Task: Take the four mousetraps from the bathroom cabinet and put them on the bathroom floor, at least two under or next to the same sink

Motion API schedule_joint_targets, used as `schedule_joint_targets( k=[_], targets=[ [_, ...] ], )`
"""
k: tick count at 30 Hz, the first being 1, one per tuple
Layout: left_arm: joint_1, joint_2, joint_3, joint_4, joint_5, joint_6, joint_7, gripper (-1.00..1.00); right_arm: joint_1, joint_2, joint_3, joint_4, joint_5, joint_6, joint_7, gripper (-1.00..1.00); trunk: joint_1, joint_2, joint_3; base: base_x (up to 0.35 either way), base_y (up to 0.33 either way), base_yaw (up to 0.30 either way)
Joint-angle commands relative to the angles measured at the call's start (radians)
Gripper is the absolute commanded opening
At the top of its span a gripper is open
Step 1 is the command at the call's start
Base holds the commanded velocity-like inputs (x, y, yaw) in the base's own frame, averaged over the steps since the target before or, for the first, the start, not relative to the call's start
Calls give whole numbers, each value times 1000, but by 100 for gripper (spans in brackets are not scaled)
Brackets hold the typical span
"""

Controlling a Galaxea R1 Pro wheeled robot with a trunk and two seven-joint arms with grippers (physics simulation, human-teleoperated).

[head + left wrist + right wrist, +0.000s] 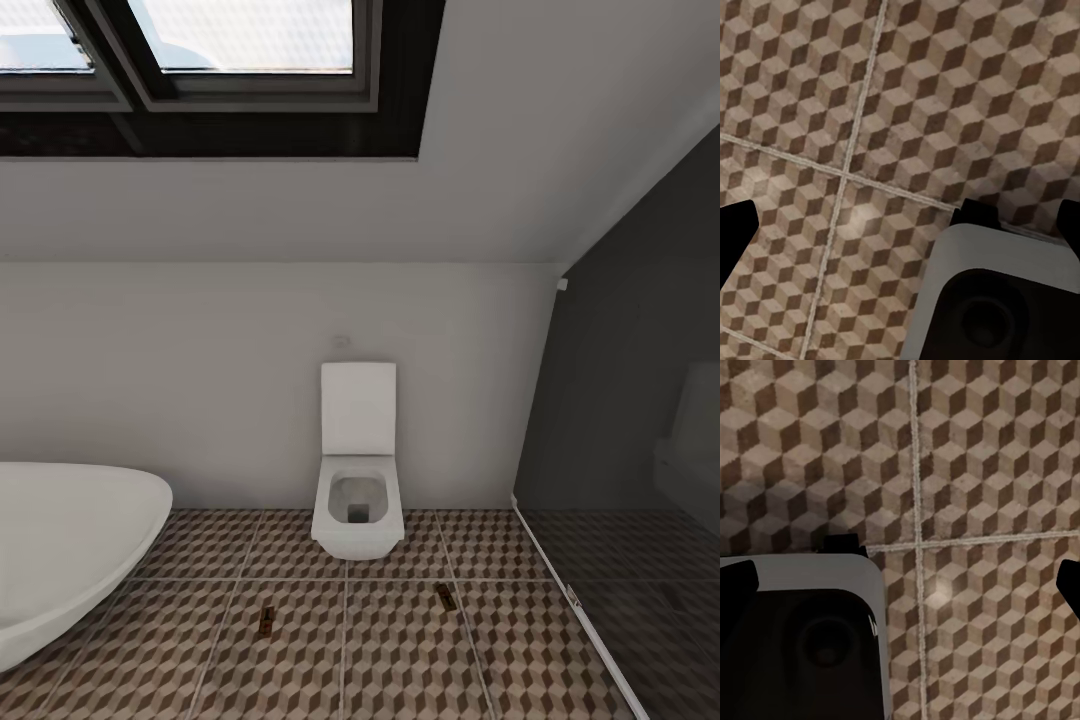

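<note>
Nearest you in both wrist views is the robot's grey base corner over the bathroom floor (832, 112), cube-print tiles with pale grout. Left gripper (904, 225): dark fingertips (735, 225) sit at the frame's two side edges, spread wide, nothing between them. Right gripper (907, 581): same, tips far apart at the side edges, empty.

Head view: two mousetraps (267, 621) lie flat on the tiles in the lower middle of the frame, one lower left of the toilet (358, 470), the other (445, 596) lower right of it, well apart from each other. Bathtub (60, 550) rim fills lower left, dark shower glass (640, 420) at right, window (200, 40) at top.

Judgement: you're mid-task, between trips, two traps down, hands free. Can't tell from here where the other two are or whether any trap counts as next to a sink. Next move: turn the base toward the cabinet, open hand ready, fetch a remaining trap, then drop it by the vanity. Watch the base doesn't roll over the traps already on the floor
</note>
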Motion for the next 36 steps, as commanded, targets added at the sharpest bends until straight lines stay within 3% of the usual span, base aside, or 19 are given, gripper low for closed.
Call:
schedule_joint_targets(
  k=[1,36],
  targets=[
    [-1,0,-3,1,7,-4,1,100,-1,0,9,3,-9,-5,0,100,0,-1,-1,0,0,0],
    [-1,0,-3,1,7,-4,1,100,-1,0,8,3,-8,-5,0,100,0,-1,-1,0,0,0]
  ],
)
